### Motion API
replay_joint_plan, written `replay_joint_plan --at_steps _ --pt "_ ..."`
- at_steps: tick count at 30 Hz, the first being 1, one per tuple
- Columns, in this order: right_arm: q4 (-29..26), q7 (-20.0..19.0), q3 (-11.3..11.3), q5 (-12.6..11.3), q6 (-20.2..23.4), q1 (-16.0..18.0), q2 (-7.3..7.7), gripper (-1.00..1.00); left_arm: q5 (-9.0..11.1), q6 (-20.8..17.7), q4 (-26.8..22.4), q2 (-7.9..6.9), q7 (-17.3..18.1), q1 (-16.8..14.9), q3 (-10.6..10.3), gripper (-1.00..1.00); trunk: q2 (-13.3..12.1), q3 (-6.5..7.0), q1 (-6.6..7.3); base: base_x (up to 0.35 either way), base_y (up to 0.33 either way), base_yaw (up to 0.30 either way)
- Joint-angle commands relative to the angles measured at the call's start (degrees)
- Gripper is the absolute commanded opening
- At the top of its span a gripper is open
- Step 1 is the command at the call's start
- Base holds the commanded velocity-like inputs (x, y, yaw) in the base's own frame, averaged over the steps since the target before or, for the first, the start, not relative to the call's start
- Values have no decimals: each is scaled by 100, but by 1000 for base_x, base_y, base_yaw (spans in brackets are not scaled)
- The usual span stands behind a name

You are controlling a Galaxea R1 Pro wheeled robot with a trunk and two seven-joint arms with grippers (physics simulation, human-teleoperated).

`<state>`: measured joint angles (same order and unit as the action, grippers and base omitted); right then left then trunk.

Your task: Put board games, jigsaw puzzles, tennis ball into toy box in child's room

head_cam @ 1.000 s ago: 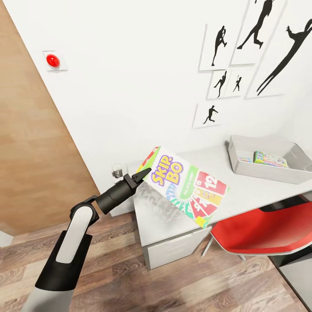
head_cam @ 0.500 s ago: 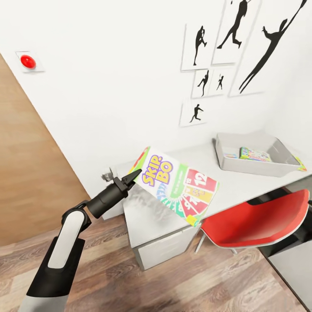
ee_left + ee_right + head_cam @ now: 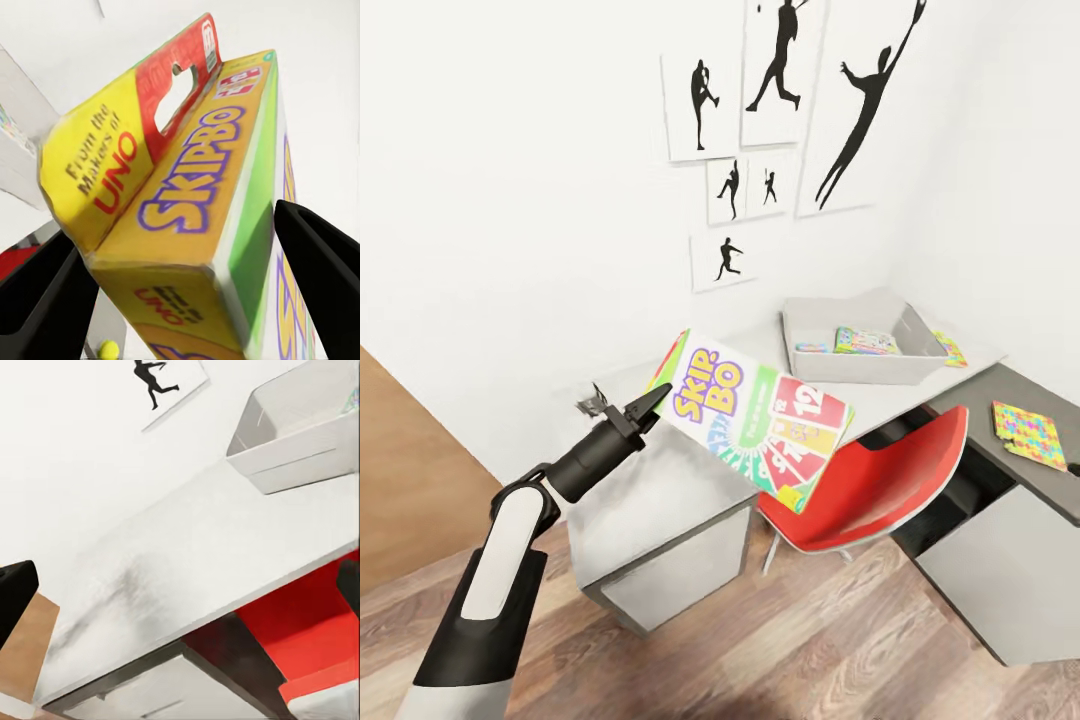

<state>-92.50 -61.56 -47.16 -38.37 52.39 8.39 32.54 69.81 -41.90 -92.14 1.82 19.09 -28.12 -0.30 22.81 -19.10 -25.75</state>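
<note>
The Skip-Bo board game (image 3: pixel 760 420) was held tilted in the air above the near end of the desk (image 3: pixel 660 490), one corner clamped between the jaws of the left gripper (image 3: pixel 650 400), whose arm was stretched forward and upward from the lower left. Bare desktop lay between the game and the toy box (image 3: pixel 860 365) at the far corner, in which a flat printed box (image 3: pixel 865 341) was seen, while a red chair (image 3: pixel 880 480) was tucked under the desk's front edge and a jigsaw puzzle (image 3: pixel 1030 435) lay on the lower side table (image 3: pixel 1010 400). In the right wrist view only dark finger edges (image 3: pixel 15 600) were visible, so the state of those jaws could not be told.
</note>
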Motion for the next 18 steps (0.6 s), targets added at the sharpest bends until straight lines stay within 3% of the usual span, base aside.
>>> replay_joint_plan --at_steps 1,12,18 --pt "3 -14 1 -4 26 6 1 100 35 -38 -3 3 22 -4 8 -100 11 -9 -3 26 -301 -284" --pt "-4 -14 25 3 16 3 -35 100 33 -38 -2 2 94 -1 16 -100 11 10 -3 78 -310 -279" --pt "-5 -21 0 5 2 3 -94 100 33 -31 -4 4 134 6 29 -100 11 15 -3 165 -298 -74"
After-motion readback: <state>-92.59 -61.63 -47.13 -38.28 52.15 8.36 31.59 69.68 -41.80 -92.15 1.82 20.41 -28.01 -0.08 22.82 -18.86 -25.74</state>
